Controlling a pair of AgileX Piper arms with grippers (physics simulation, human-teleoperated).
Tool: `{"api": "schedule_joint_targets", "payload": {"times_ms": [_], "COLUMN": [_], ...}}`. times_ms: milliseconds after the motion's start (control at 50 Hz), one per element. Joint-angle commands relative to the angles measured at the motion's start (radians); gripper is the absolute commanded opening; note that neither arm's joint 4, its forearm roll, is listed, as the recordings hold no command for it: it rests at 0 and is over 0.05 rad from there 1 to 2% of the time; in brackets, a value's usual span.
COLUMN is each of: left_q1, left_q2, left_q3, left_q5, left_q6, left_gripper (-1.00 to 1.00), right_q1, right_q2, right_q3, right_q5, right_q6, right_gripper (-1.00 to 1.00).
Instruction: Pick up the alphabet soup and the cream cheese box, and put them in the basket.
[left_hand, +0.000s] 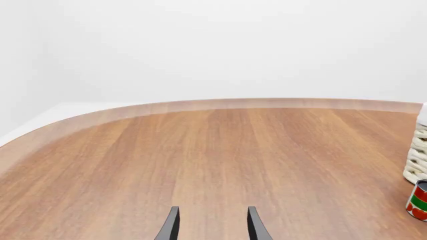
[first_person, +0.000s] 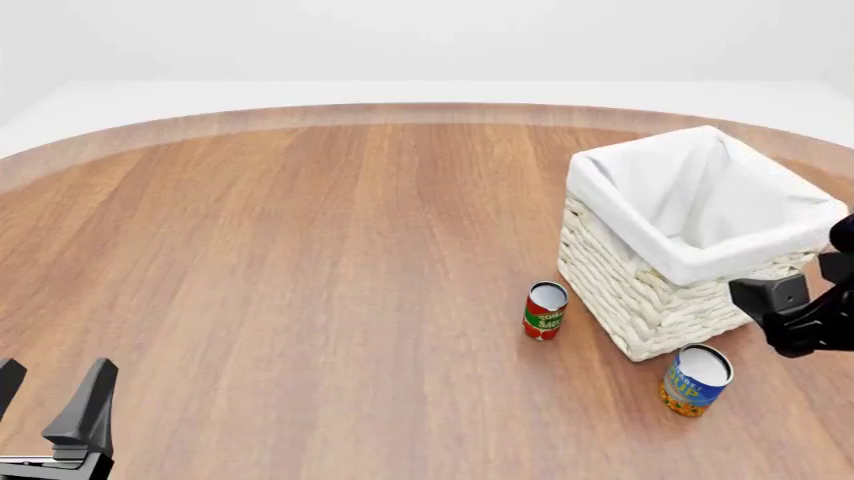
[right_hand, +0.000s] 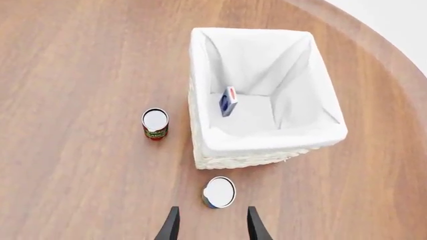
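The alphabet soup (first_person: 695, 380) stands upright on the table just in front of the basket (first_person: 627, 290), its silvery top (right_hand: 219, 192) facing up. The cream cheese box (right_hand: 228, 101) leans on the white lining inside the basket (right_hand: 267, 143); the front view hides it behind the basket wall. My right gripper (right_hand: 212, 227) hangs open above the soup can, not touching it; its arm (first_person: 801, 315) shows at the right edge. My left gripper (first_person: 47, 395) is open and holds nothing at the near left, far from both things, its fingers (left_hand: 170, 227) over bare wood.
A red can with a green label (first_person: 545, 311) stands left of the basket, a short way from the soup can; it also shows as the red can (left_hand: 419, 200) beside the basket (left_hand: 417, 160). The round wooden table's far edge (first_person: 400, 112) curves behind.
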Motion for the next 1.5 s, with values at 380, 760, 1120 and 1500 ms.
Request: {"api": "schedule_joint_targets", "payload": {"times_ms": [380,760,1120,1500], "left_q1": [0.0,0.0,0.0,0.0], "left_q2": [0.0,0.0,0.0,0.0], "left_q3": [0.0,0.0,0.0,0.0], "left_q5": [0.0,0.0,0.0,0.0], "left_q6": [0.0,0.0,0.0,0.0], "left_gripper": [1.0,1.0,1.0,1.0], "right_q1": [0.012,0.002,-0.014,-0.072], "right_q2": [-0.036,-0.05,-0.063,-0.035], "right_q3": [0.07,0.132,0.186,0.208], "right_q5": [-0.034,-0.09,-0.129,-0.168], "right_q6": [0.017,0.065,0.1,0.082], "right_gripper": [1.0,1.0,1.0,1.0]}}
